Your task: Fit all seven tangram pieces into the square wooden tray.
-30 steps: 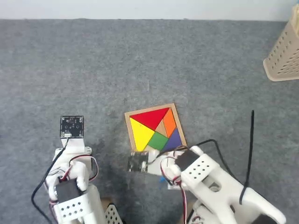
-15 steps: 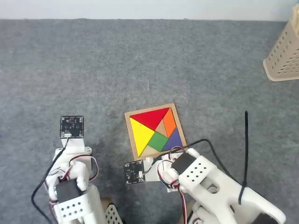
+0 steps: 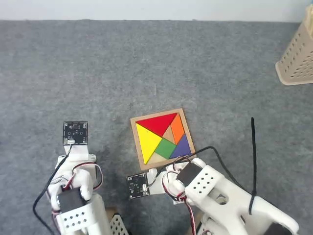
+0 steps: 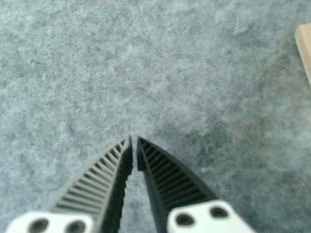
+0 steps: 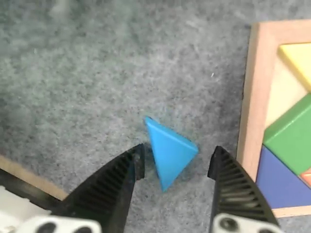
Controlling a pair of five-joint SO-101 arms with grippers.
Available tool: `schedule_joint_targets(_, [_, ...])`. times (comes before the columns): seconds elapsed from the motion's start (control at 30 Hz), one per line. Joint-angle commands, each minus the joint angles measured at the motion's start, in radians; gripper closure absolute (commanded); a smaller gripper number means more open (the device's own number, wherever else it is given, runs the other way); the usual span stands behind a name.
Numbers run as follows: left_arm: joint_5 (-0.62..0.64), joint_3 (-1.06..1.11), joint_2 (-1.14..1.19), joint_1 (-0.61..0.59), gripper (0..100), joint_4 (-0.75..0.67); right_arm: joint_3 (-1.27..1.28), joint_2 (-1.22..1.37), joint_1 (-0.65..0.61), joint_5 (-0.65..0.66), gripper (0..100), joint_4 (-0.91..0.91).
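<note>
Nearest the arm bases, the left gripper (image 4: 133,141) hangs over the grey felt table (image 3: 146,63). Its two ribbed jaws are pressed almost tip to tip, and nothing is clamped between them. In the high view the left arm (image 3: 73,203) stands at the near left, well apart from the tray.

The right gripper (image 5: 178,150) is spread wide and grasps nothing. One light-blue triangle (image 5: 170,151) lies flat on the felt in the gap between its jaws. It sits just beside one finger (image 5: 127,170); whether they touch, I cannot tell. A strip of felt separates it from the other finger (image 5: 224,174). The triangle is outside the tray, close to its near rim. From above, the right arm (image 3: 215,188) leans in over this spot at the tray's near edge.

Next out is the single square wooden tray (image 3: 138,147), sitting slightly turned on the felt. Five coloured pieces lie inside it:
- one red triangle (image 3: 159,123)
- one yellow triangle (image 3: 146,138)
- one orange piece (image 3: 177,128)
- one green square (image 3: 166,148)
- one blue-violet triangle (image 3: 182,146)

Two pale wood-coloured patches also show inside the frame, one at the centre (image 3: 169,133) and one at the near corner (image 3: 155,157). Whether either is a piece or bare tray floor cannot be told.

A black cable (image 3: 253,161) rises to the right of the tray. Farthest off, one cream perforated basket (image 3: 298,49) stands at the table's far right edge.
</note>
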Motion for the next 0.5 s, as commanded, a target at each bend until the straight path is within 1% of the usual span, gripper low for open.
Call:
schedule_joint_targets(0.0, [-0.005,-0.007,-0.014,-0.005,99,0.008,-0.052,0.016,-0.01,0.014,77.2,-0.041])
schedule_joint_targets(0.07, [-0.005,-0.007,-0.014,-0.005,99,0.008,-0.057,0.062,-0.01,0.014,77.2,-0.054])
schedule_joint_targets(0.23, [-0.005,-0.007,-0.014,-0.005,99,0.008,-0.137,0.18,-0.005,0.009,77.2,-0.022])
schedule_joint_targets(0.37, [-0.005,-0.007,-0.014,-0.005,99,0.008,-0.149,0.197,-0.004,0.008,77.2,-0.021])
schedule_joint_targets(0.4, [-0.005,-0.007,-0.014,-0.005,99,0.008,-0.149,0.197,-0.004,0.008,77.6,-0.021])
schedule_joint_targets(0.47, [-0.005,-0.007,-0.014,-0.005,99,0.008,-0.149,0.199,-0.004,0.008,81.7,-0.021])
